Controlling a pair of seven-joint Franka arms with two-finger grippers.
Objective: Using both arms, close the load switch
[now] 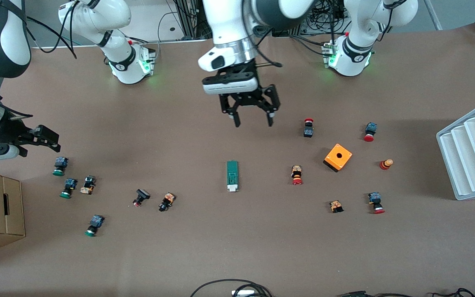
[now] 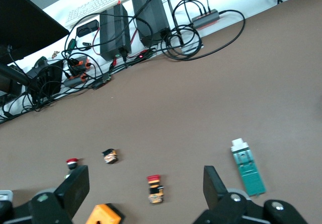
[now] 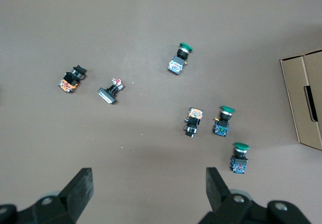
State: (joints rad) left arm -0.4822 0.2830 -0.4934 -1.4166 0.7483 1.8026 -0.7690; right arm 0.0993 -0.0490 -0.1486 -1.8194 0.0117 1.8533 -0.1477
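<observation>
Fingers on both grippers were spread wide, holding nothing. The switch [image 1: 232,176] lay flat mid-table, white tab nearer the camera; it looked light, stiff and slidey, so I'd pinch its long sides. Left gripper [image 1: 252,121] hung over bare table by it, right gripper [image 1: 50,138] above the green buttons [image 1: 60,166].

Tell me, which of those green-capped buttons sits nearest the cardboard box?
The green-capped button farthest from the front camera, just under the right arm's open fingers. The other two lie nearer the camera.
</observation>
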